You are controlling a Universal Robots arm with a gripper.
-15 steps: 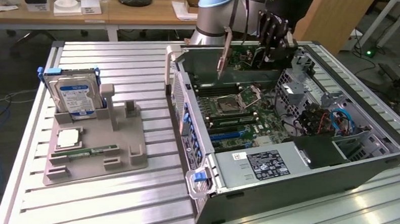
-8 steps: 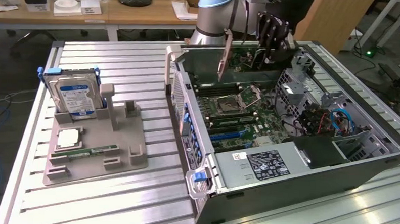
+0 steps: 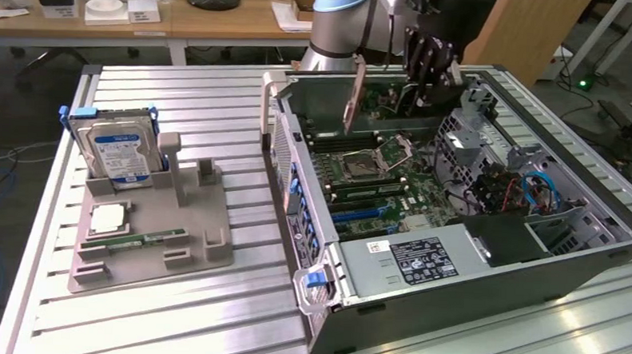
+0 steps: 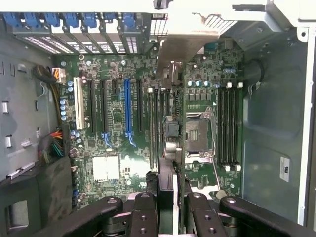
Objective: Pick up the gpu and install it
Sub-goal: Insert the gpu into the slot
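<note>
The arm's jaws (image 4: 170, 183) were clamped on the gpu (image 4: 177, 54), which they held on edge inside the open computer case (image 3: 613, 231), above the motherboard (image 3: 372, 173) and not seated in any slot. In the wrist view the card ran edge-on away from the fingers (image 4: 148, 207), with its silver bracket at the far end, toward the row of blue tabs on the case's rear wall. Its line fell between the black expansion slots and the CPU socket (image 4: 198, 131), off to one side of the long blue slot (image 4: 127, 106). In the exterior view the gpu (image 3: 354, 95) stood upright at the far end of the case, just beside the jaws (image 3: 426, 66). On the exterior view's left, a grey holder (image 3: 200, 256) on the worktop (image 3: 182, 323) carried a hard drive (image 3: 116, 148) standing on edge and a memory stick (image 3: 143, 240) standing on its long edge.
</note>
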